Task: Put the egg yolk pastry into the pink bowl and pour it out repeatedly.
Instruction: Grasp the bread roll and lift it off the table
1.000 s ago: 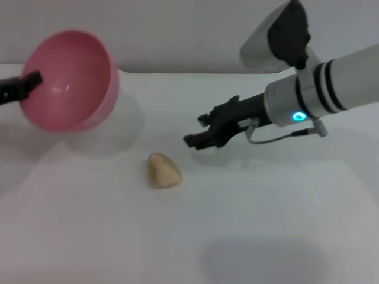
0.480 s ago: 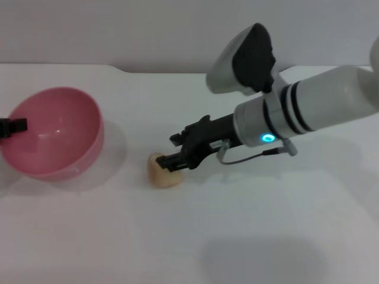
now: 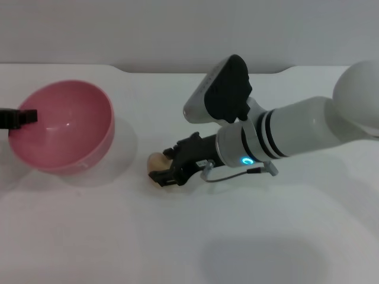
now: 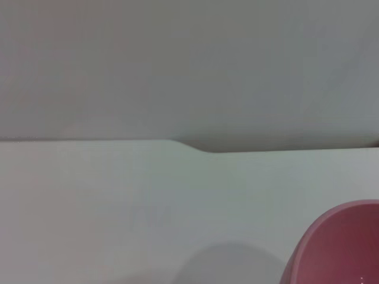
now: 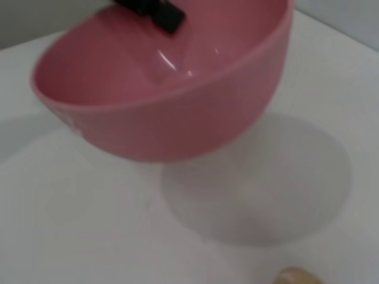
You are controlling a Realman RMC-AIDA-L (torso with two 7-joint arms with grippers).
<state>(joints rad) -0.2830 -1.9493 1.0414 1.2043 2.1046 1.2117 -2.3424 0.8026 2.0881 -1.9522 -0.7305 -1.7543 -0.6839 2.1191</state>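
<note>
Head view shows the right gripper (image 3: 167, 172) reaching in from the right, low over the white table (image 3: 249, 236), with its dark fingers set around the egg yolk pastry (image 3: 156, 160). One finger lies on the far side of the pastry and the other on its near side, so the small tan ball peeks out only at its left edge between them. Whether the fingers are already pressing on it or merely straddling it cannot be told, since the black fingertips cover most of the pastry. The pastry sits on the table near the middle of the scene, to the right of the pink bowl (image 3: 65, 127) and apart from it. The bowl is at the left of the scene, tipped slightly so its glossy inside faces up and toward the head camera, and it casts a soft shadow on the table beneath. The left gripper (image 3: 18, 117) pinches the bowl's left rim, with one dark finger lying inside the rim. From the right wrist view, the bowl (image 5: 177, 89) fills the upper part, the left gripper's finger (image 5: 155, 12) is clamped on its far rim, and a sliver of the pastry (image 5: 299, 277) shows at the picture's edge. From the left wrist view, only a pink curve of the bowl (image 4: 340, 248) and the table (image 4: 118, 201) appear.
</note>
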